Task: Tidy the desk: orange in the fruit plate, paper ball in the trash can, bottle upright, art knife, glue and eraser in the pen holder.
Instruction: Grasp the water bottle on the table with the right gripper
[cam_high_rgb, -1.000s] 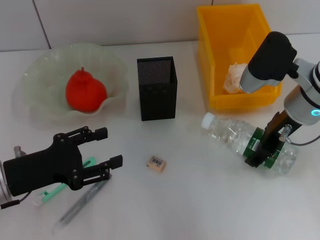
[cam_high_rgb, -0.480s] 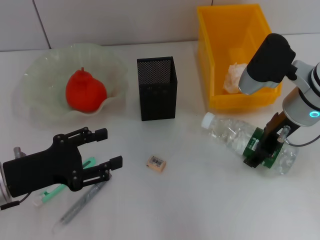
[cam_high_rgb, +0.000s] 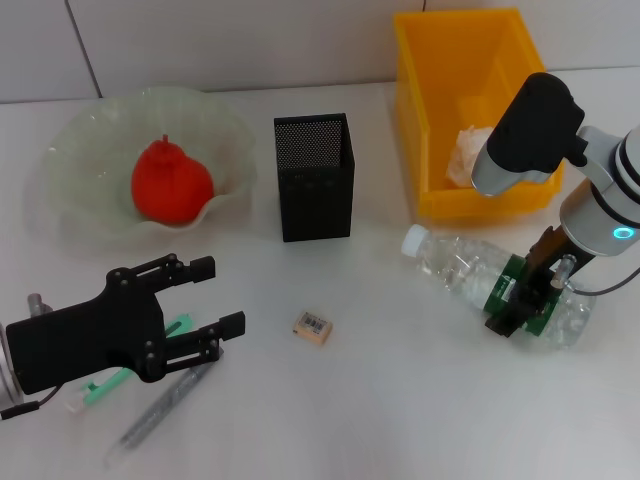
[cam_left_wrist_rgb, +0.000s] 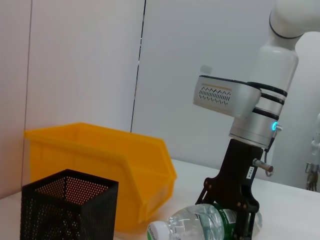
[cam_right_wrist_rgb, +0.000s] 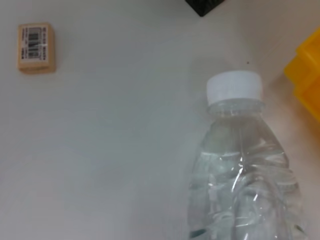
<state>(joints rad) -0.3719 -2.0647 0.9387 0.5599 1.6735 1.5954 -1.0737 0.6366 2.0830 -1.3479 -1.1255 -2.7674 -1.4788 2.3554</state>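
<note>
Spreading across the whole head view, the white desk (cam_high_rgb: 400, 400) carries everything. The bright yellow trash can (cam_high_rgb: 430, 130) stands at the far right, with the crumpled white paper ball (cam_high_rgb: 462, 155) lying inside it against the near wall. At the far left sits the pale green fruit plate (cam_high_rgb: 80, 160) with its ruffled rim, and the red-orange pear (cam_high_rgb: 170, 183) rests in its middle, stem nub up. Near the front left, the left pincer (cam_high_rgb: 222, 295) hangs low over the desk with its black fingers apart and nothing between them; under and beside it lie a mint-green tool (cam_high_rgb: 105, 385) and a grey pen-like tool (cam_high_rgb: 165, 405), which I cannot identify more closely. On the right, the right pincer (cam_high_rgb: 522, 300) is down on the bottle (cam_high_rgb: 460, 268), clamped across the dark green label. The bottle lies on its side just in front of the trash can, its white cap pointing toward the pen holder; the left wrist view shows the black fingers straddling its body. The black mesh pen holder (cam_high_rgb: 313, 175) stands upright between the fruit plate and the trash can. Smallest, the beige eraser (cam_high_rgb: 313, 326) lies alone on the desk in front of the pen holder, barcode label up, well apart from both pincers.
</note>
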